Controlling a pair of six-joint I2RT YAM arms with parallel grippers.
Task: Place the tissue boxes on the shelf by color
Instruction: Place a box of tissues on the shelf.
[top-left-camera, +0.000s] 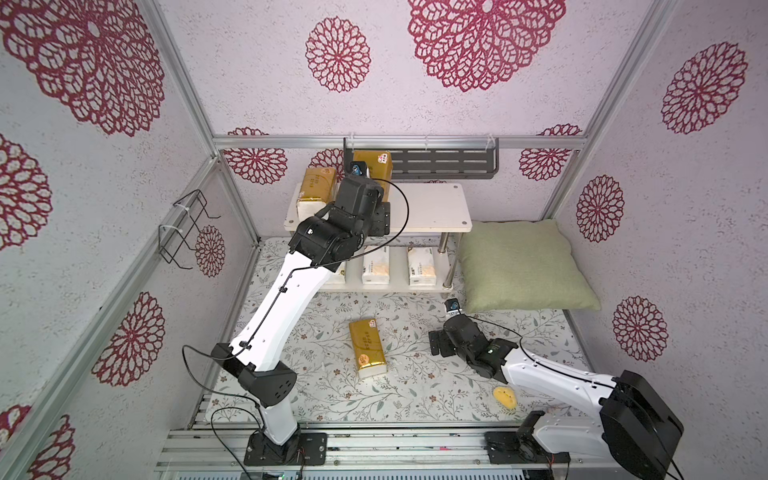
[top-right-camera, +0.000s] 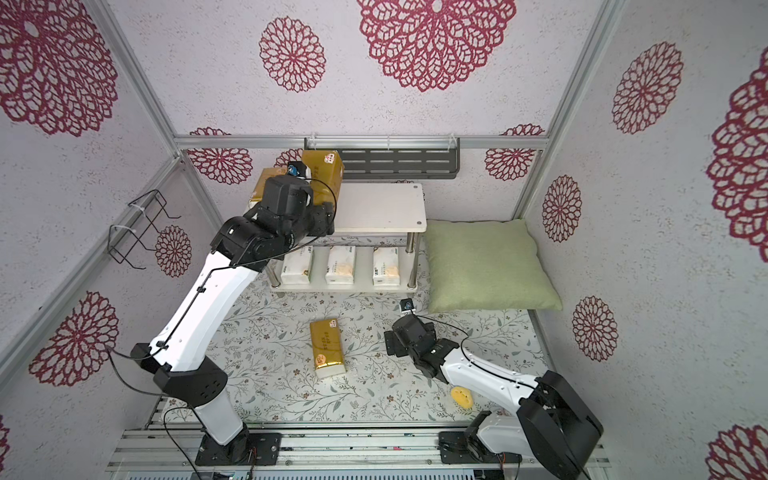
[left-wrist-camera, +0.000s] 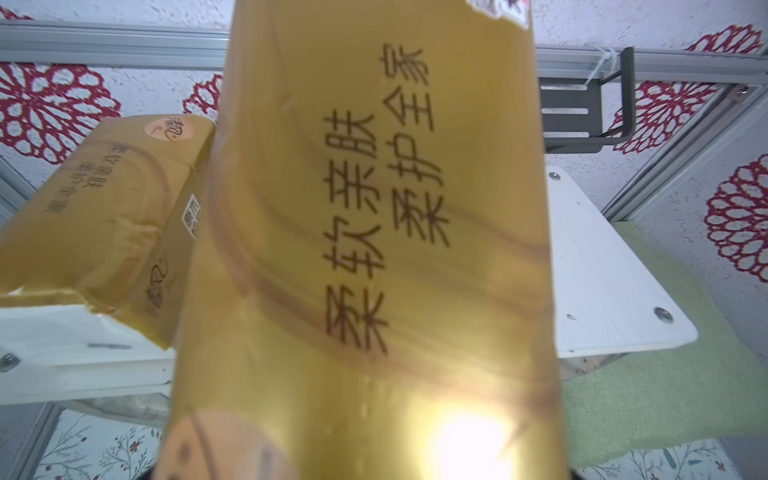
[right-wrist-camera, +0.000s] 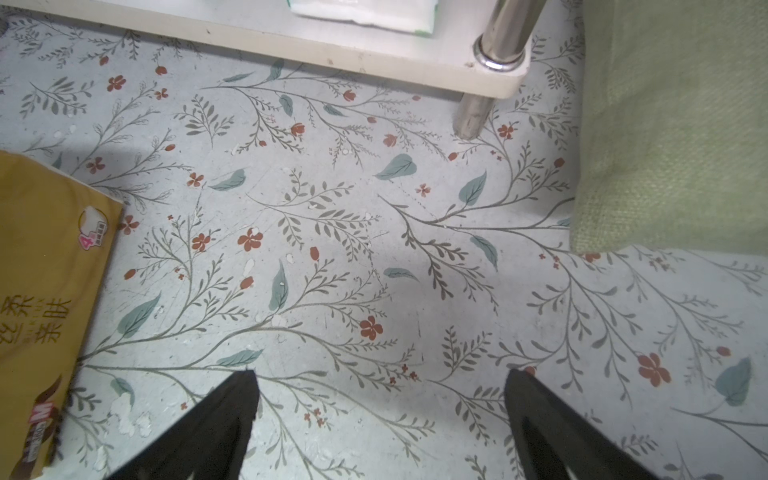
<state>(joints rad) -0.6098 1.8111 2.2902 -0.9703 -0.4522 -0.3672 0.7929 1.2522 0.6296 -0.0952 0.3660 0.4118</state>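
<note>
A gold pack (left-wrist-camera: 374, 249) fills the left wrist view, clamped in the left gripper (top-left-camera: 368, 193) over the shelf (top-left-camera: 432, 203), beside a second gold pack (top-left-camera: 318, 183). Three white packs (top-left-camera: 376, 266) sit below. A third gold pack (top-left-camera: 365, 345) lies on the counter (top-left-camera: 311, 332) near the released right gripper (right-wrist-camera: 380, 374).

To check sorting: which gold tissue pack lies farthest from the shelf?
The gold pack on the floral table; the resting pack is on the shelf, the held pack above it.
</note>
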